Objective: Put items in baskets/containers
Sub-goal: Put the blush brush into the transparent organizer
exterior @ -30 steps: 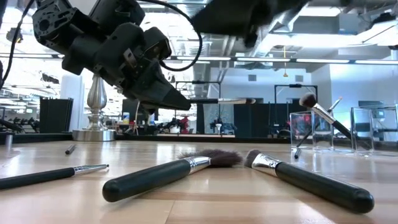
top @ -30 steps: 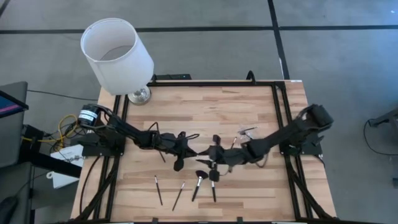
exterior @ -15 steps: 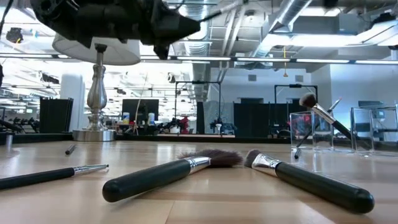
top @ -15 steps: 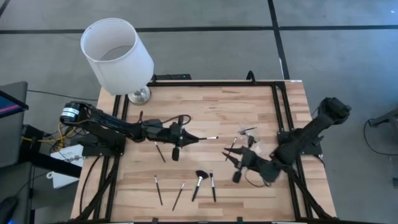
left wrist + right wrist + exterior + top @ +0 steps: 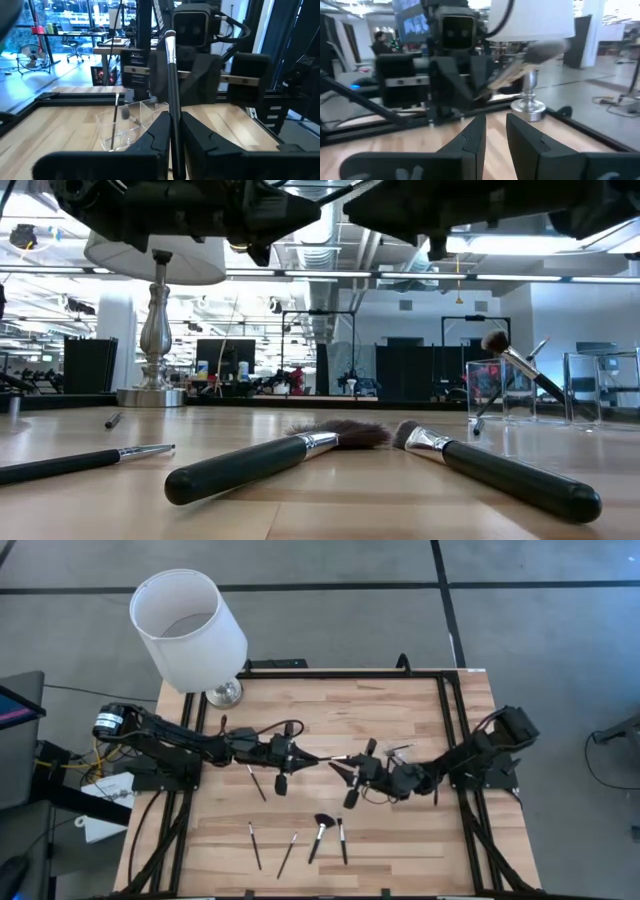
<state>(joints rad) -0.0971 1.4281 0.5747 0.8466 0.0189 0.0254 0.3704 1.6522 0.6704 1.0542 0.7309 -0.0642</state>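
Flanking lamp (image 5: 190,630), loose brushes (image 5: 318,837) below

The high camera looks straight down on the whole table (image 5: 330,710) from well above. The low camera sits at tabletop level, close to the nearest brushes (image 5: 270,460), facing the room. Each wrist camera looks forward between its own fingers at the other arm. All views share the table's middle.

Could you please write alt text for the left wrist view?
The left gripper holds a slim black-handled makeup brush roughly level between its shut fingers. Behind it, the clear container stands on the wooden table, with the right arm facing from beyond.
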